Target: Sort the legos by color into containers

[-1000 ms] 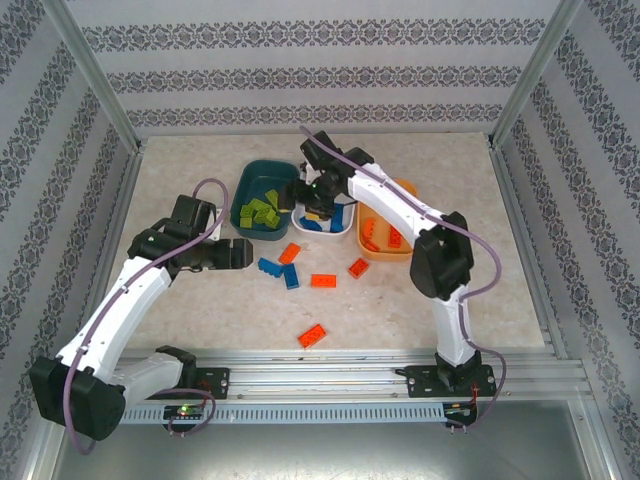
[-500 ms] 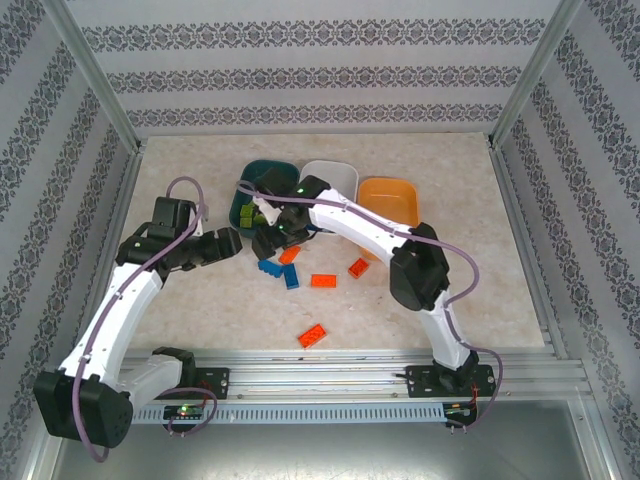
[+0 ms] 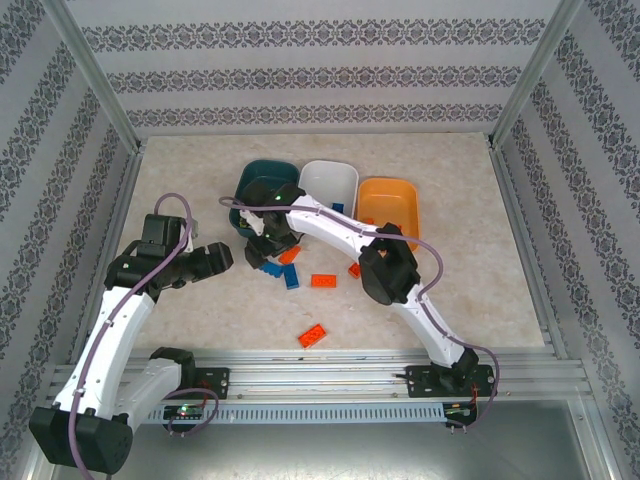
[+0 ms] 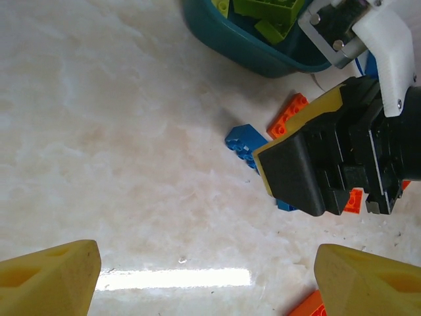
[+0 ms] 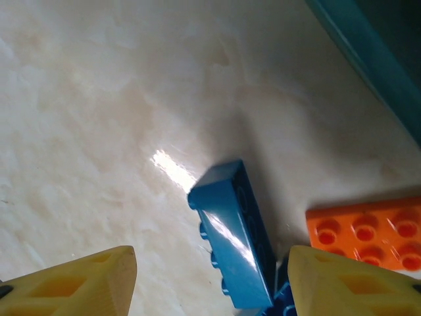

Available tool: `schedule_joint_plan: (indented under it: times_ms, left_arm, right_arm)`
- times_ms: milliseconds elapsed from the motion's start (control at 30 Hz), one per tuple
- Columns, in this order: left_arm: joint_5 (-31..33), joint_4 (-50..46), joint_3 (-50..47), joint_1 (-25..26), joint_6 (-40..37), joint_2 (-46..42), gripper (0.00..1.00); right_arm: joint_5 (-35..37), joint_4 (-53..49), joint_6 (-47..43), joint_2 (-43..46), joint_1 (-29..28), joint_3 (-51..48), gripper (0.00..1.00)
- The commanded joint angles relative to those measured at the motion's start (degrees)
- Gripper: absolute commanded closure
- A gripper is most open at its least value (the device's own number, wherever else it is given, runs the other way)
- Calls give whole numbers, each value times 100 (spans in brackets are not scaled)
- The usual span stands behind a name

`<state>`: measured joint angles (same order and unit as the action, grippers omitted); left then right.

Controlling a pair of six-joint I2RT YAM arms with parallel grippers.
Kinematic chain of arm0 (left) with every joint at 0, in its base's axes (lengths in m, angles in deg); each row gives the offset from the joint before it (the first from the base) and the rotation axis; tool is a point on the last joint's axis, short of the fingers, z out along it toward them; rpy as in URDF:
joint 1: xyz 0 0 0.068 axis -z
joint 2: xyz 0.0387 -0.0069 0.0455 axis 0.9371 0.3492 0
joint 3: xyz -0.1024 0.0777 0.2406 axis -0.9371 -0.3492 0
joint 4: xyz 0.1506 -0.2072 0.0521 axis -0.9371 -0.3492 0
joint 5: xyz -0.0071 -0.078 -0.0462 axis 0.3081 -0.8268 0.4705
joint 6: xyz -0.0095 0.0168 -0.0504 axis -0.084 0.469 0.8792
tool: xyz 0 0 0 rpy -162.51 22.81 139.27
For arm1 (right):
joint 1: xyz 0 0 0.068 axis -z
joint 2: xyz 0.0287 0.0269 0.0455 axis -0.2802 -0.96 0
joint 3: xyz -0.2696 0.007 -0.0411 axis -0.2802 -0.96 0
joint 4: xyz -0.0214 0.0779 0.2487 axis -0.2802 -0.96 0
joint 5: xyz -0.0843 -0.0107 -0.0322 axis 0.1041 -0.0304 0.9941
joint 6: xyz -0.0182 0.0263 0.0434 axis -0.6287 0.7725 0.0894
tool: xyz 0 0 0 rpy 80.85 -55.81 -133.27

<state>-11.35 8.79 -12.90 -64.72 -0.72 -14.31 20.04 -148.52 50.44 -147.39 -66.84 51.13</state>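
My right gripper (image 3: 268, 248) hangs open just over the loose bricks in front of the dark teal tub (image 3: 262, 178). In the right wrist view a blue brick (image 5: 233, 240) lies on its side between the spread fingertips (image 5: 99, 280), which do not touch it; an orange-red brick (image 5: 365, 234) lies to its right. My left gripper (image 3: 220, 258) is open and holds nothing, left of that pile. Its wrist view shows a blue brick (image 4: 242, 142), an orange-red brick (image 4: 287, 115) and lime green bricks (image 4: 270, 13) in the teal tub (image 4: 250, 52).
The white tub (image 3: 330, 180) and the orange tub (image 3: 392, 200) stand to the right of the teal one. More orange-red bricks lie at mid-table (image 3: 323, 281) and nearer the front (image 3: 313, 336). The right arm spans the white tub's front.
My right gripper swung from over the white tub leftward and down to the loose blue bricks. My left arm drew back a little to the left.
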Motion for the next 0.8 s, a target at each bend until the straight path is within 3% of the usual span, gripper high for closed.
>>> schedule_joint_plan:
  times_ms: [0,533,767]
  left_arm:
    - [67,-262,-51,-62,-117,-24,15]
    - [62,-229,-112,15,-125,-7,12]
    - [61,-232,-108,14,-117,11,12]
  right_arm:
    - [-4,-302,-66,-276,-150,440,39]
    - [550,-633,-14,-562,-175,445,53]
    - [845,-673,8,-468,-156,451,51]
